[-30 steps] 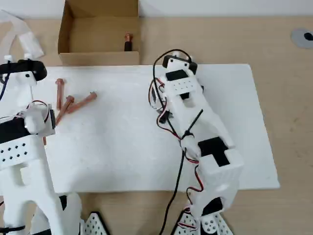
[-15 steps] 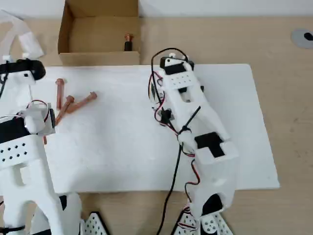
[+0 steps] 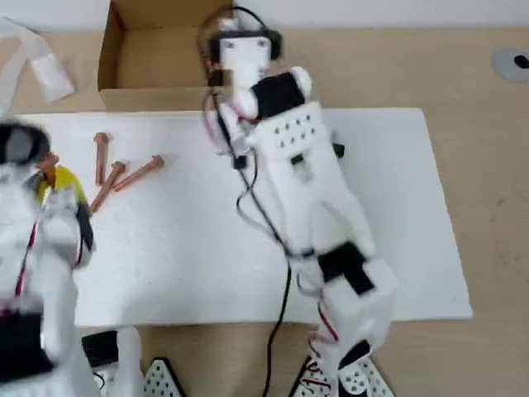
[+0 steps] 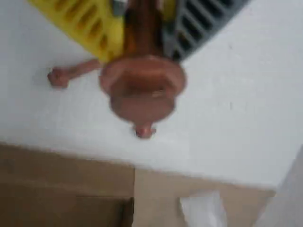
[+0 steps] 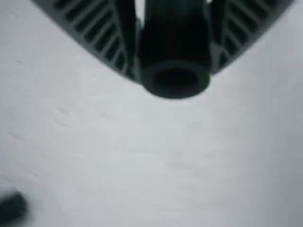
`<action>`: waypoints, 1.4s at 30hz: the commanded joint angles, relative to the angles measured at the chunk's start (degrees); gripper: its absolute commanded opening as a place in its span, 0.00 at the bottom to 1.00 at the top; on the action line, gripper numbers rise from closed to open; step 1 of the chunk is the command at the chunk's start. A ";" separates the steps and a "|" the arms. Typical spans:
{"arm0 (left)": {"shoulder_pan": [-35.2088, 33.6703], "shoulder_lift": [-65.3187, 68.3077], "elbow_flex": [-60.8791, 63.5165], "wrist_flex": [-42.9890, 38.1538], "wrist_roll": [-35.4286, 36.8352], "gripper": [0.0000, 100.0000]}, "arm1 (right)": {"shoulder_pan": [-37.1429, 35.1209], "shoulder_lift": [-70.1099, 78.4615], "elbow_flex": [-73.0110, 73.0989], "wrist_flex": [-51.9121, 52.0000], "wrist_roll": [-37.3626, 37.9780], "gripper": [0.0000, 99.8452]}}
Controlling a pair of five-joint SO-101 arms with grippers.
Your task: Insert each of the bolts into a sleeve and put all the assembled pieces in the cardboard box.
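Wooden table [image 3: 479, 149] carried a white mat [image 3: 190, 248], and the box [image 3: 111, 50] stood just past the mat's edge. A bolt [image 4: 142, 90] sat clenched in the left gripper [image 4: 142, 45]. Its shank ran between the yellow and grey jaws, and its head stuck out beyond their tips above the mat. A black sleeve [image 5: 175, 42] was held the same way in the right gripper [image 5: 174, 66], open end poking out and clear of the white surface under it. Three loose bolts [image 3: 136, 174] lay on the mat near the box's front wall, touching no gripper.

Over the last second the right arm had swung from the mat's middle up to the box's near corner. It now covered the spot inside the box where one finished piece had stood. The left arm had risen off the mat, while the loose bolts had not shifted. That probably meant both halves of the next pair were in hand and joining came next: bolt tip into the sleeve's open end. The grippers were still well apart. The right one was at the box's corner and the left one beyond the loose bolts from the box, so they would have to close in and line up first.
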 commanded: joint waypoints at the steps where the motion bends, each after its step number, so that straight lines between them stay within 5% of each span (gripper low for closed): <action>1: 0.97 -8.13 2.73 -2.29 0.53 0.01 | -5.85 -14.81 0.22 1.23 3.60 0.01; 11: 0.97 -22.90 22.77 -15.82 7.74 0.01 | -7.25 -47.16 34.95 -3.16 10.64 0.01; 19: 9.76 -25.10 27.78 -28.22 12.31 0.01 | -7.25 -69.41 74.86 -34.29 10.99 0.01; 31: 22.24 -25.01 21.19 -27.69 12.48 0.01 | -7.96 -80.57 109.93 -80.09 13.10 0.01; 42: 37.89 -17.19 12.04 -21.80 12.48 0.00 | -16.22 -81.71 114.24 -86.86 16.09 0.01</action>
